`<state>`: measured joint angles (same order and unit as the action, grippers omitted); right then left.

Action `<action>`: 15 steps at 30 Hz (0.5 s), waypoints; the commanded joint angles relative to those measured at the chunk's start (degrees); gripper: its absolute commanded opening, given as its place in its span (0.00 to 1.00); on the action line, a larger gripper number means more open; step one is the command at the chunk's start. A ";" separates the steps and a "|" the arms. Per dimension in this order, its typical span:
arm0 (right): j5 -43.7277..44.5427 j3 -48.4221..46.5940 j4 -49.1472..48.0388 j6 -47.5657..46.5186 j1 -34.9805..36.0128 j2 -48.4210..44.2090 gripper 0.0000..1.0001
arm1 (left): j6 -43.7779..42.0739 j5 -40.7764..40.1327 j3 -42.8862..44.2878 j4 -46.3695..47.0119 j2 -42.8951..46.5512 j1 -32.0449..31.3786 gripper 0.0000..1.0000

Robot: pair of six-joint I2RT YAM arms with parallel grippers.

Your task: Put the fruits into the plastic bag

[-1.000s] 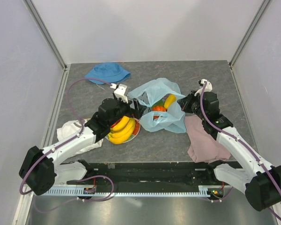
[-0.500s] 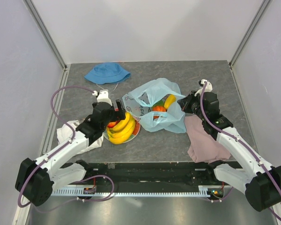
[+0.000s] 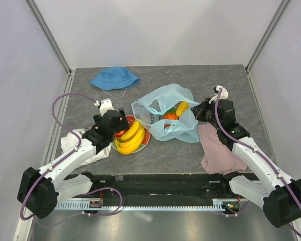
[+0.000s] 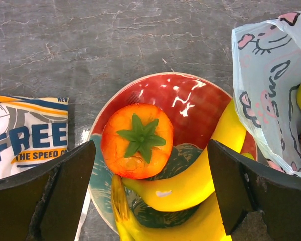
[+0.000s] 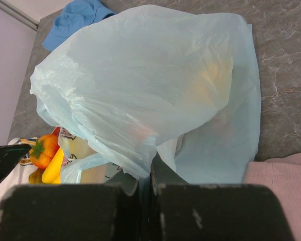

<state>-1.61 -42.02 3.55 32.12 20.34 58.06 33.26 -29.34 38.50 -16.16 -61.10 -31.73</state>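
The light-blue plastic bag (image 3: 176,96) lies open mid-table with a yellow fruit (image 3: 181,108), an orange-red one (image 3: 169,116) and a bit of green fruit (image 3: 169,110) inside. My right gripper (image 5: 145,173) is shut on a fold of the plastic bag (image 5: 155,75) at its right side. Left of the bag, yellow bananas (image 4: 190,181) and an orange-red fruit (image 4: 136,140) with a green calyx rest on a red-rimmed plate (image 4: 190,103). My left gripper (image 4: 151,150) hangs open just above them, one finger either side of the fruit and bananas, touching nothing.
A blue hat (image 3: 115,78) lies at the back left. A pink cloth (image 3: 218,150) is under the right arm. A white printed pouch (image 4: 25,130) sits just left of the plate. Enclosure walls close in on the left, the right and the back.
My left arm has drawn back from the bag's mouth, leftward and nearer, and now sits over the plate, still open. The right arm and bag have stayed put.
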 commanded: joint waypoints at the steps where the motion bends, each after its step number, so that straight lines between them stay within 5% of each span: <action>1: 0.73 0.18 -1.00 -0.65 -0.12 -0.85 0.00 | 3.83 -3.53 -0.18 0.25 -0.60 0.61 0.99; 15: 1.08 0.01 -0.57 -0.92 -0.12 -1.29 0.00 | 5.86 1.04 -4.48 5.87 -4.46 2.90 0.99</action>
<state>-1.45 -42.00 3.62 31.79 20.34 58.06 36.36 -29.32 34.70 -14.50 -64.38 -29.30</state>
